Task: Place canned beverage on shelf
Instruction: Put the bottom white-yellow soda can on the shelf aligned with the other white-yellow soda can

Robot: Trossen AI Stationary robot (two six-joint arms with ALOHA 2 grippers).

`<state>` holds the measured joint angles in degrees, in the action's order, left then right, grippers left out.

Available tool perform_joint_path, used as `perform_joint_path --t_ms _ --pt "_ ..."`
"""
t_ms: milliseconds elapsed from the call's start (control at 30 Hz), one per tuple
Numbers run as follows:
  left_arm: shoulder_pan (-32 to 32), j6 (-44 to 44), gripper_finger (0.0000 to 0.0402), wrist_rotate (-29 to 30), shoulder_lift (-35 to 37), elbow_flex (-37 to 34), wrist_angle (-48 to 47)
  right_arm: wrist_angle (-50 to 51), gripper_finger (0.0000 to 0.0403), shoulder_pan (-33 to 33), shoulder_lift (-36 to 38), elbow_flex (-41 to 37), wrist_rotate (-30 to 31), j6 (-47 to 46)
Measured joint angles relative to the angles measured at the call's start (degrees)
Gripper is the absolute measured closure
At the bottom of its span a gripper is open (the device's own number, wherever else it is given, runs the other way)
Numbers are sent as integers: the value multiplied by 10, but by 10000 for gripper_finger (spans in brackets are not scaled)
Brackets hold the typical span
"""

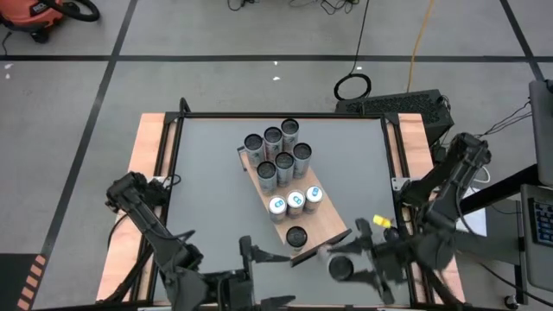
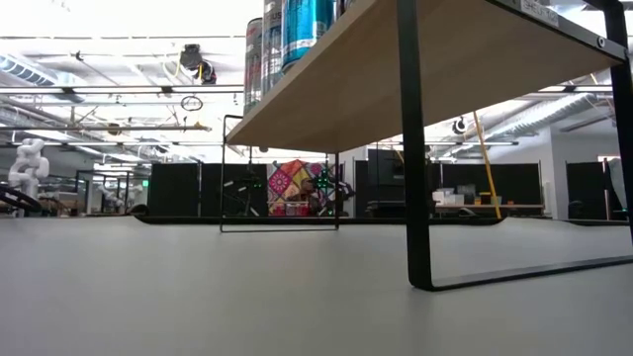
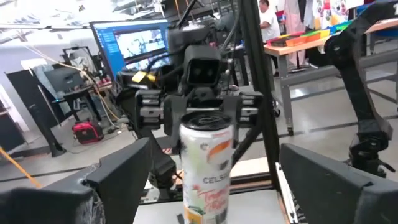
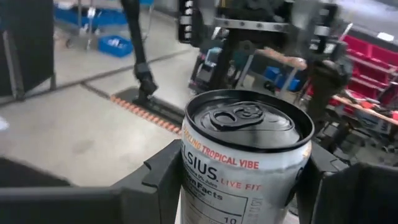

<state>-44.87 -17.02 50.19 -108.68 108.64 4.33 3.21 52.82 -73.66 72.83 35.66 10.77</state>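
A white Celsius can (image 4: 245, 158) is gripped between the dark fingers (image 4: 165, 177) of the right gripper (image 1: 350, 263), whose jaws are closed against the can's two sides; its dark lid with the pull tab is seen from above in the right wrist view. In the high view this can (image 1: 340, 267) is found at the lower right of the frame, just off the near end of the shelf (image 1: 321, 226), held above the grey tabletop (image 1: 207, 181).

The left gripper (image 1: 246, 259) is seen at the lower centre of the high view, its jaws spread wide and nothing held between them; it is pointed toward the can, which is framed upright between its fingers (image 3: 121, 171) in the left wrist view.

The shelf is laid diagonally across the centre of the table. Six dark-topped cans (image 1: 276, 151) are clustered at its far end, three white-topped cans (image 1: 295, 201) are lined abreast behind them, and one dark-topped can (image 1: 296, 235) is stood alone near the near end. In the low view the shelf's underside (image 2: 435, 69) and black legs (image 2: 413, 148) are shown at upper right.
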Motion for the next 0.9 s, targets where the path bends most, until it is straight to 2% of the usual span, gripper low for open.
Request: perform_joint_path --t_ms 200,367,700,900 --pt "8 1 45 0 21 0 -37 -75 232 -40 96 -112 -61 5" --pt "20 -3 45 0 21 0 -44 -113 232 -95 140 -180 -106 4" --pt "44 1 45 1 20 0 -60 -129 232 -152 144 -219 -163 -27" --pt "52 1 45 2 20 0 -64 -155 232 -164 127 -232 -166 -27"
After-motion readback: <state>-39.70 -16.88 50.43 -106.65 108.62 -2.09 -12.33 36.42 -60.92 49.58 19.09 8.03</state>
